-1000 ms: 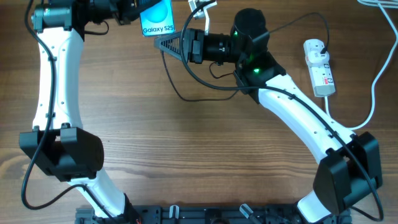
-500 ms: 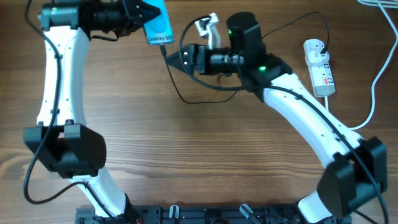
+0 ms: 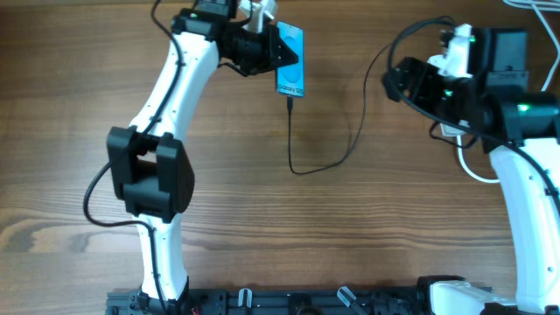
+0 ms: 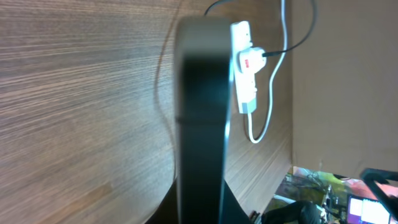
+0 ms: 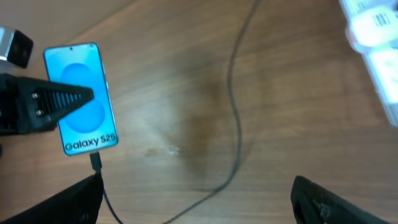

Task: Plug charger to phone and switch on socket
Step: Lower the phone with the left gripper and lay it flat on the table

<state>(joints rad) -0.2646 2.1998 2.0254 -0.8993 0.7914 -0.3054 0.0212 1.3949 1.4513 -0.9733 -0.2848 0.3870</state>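
My left gripper (image 3: 273,52) is shut on the phone (image 3: 291,70) and holds it at the far middle of the table, screen up. The phone also shows in the right wrist view (image 5: 81,99), and edge-on in the left wrist view (image 4: 202,124). The charger's black connector (image 5: 95,162) sits in the phone's lower end. Its thin cable (image 3: 292,140) loops across the table towards the right. My right gripper (image 3: 394,79) is open and empty, above the far right, apart from the cable (image 5: 236,124). The socket (image 4: 245,68) is mostly hidden under my right arm in the overhead view, and its blurred end shows in the right wrist view (image 5: 373,43).
The socket's thick white cord (image 3: 477,171) loops out beside my right arm and runs off the far right corner. A white plug (image 4: 267,55) sits in the socket. The wooden table (image 3: 262,227) fills the overhead view.
My left arm swung right with the phone. My right gripper let go of the connector, which now sits in the phone, and moved right to above the socket.
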